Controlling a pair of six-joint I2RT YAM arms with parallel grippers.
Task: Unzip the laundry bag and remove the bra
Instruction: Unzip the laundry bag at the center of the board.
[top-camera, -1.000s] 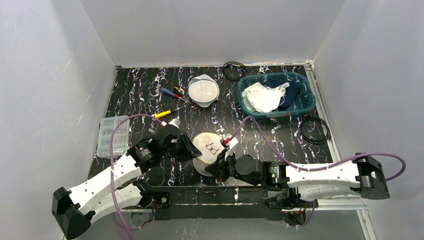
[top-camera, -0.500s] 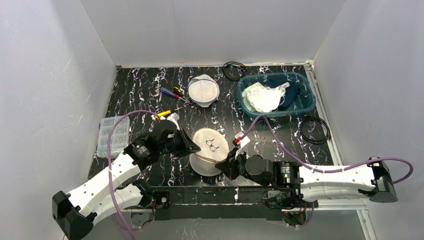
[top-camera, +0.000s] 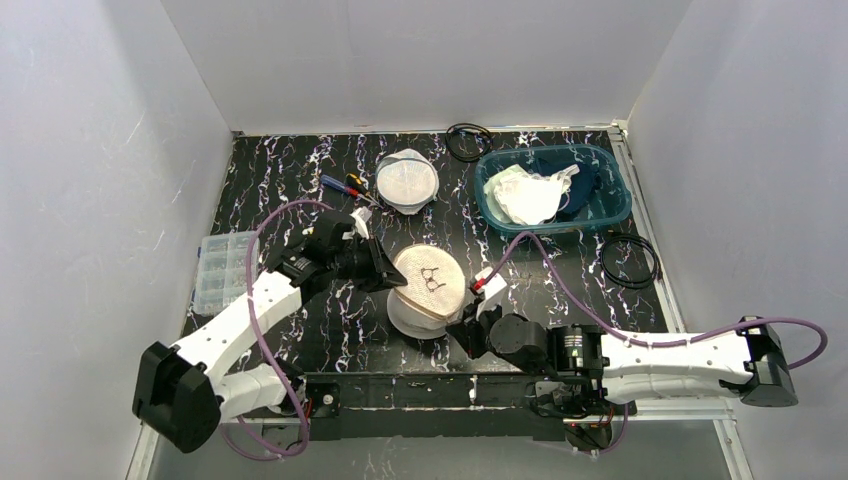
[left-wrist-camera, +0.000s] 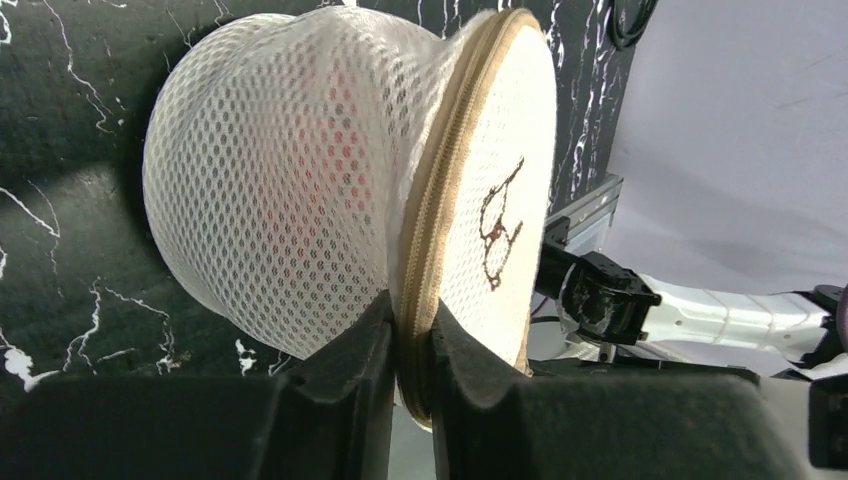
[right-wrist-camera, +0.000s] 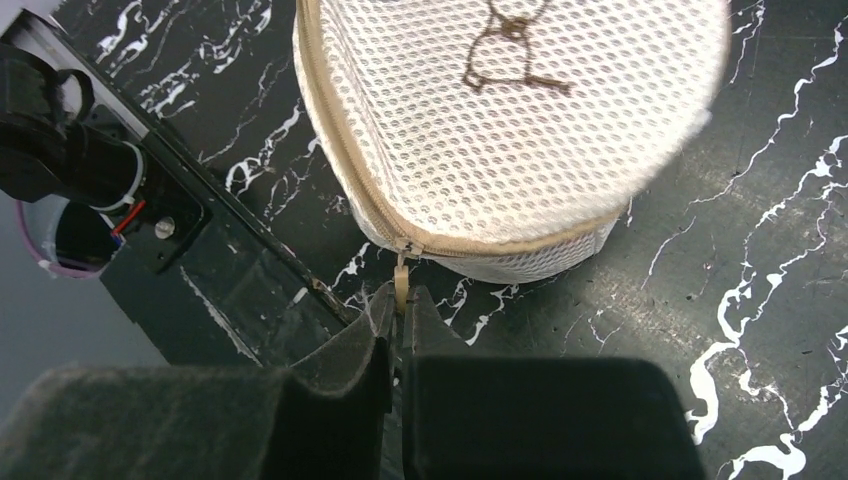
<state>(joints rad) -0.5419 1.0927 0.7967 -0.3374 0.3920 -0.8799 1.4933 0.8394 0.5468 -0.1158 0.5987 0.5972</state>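
left gripper (left-wrist-camera: 410, 335): closed on the rim of the laundry bag (top-camera: 428, 290), seam clamped between both fingers; that side is lifted and the bag sits tilted.
laundry bag: round white mesh, centre of the table (top-camera: 300, 180) towards the near edge, held between the two arms.
zipper (left-wrist-camera: 428, 230): tan, runs round the rim; looks shut along every stretch in view.
bra (left-wrist-camera: 325, 150): inside the bag, seen only as a reddish tint through the mesh.
zipper pull (right-wrist-camera: 401, 283): hangs at the bag's near side.
right gripper (right-wrist-camera: 400, 305): fingers together on the pull's tab.
step: start of the unzip; anchor and pull both gripped, nothing opened.
next move: right arm should draw the pull along the rim's curve while the left braces. A straight tug risks slipping off the tab or dragging the bag.
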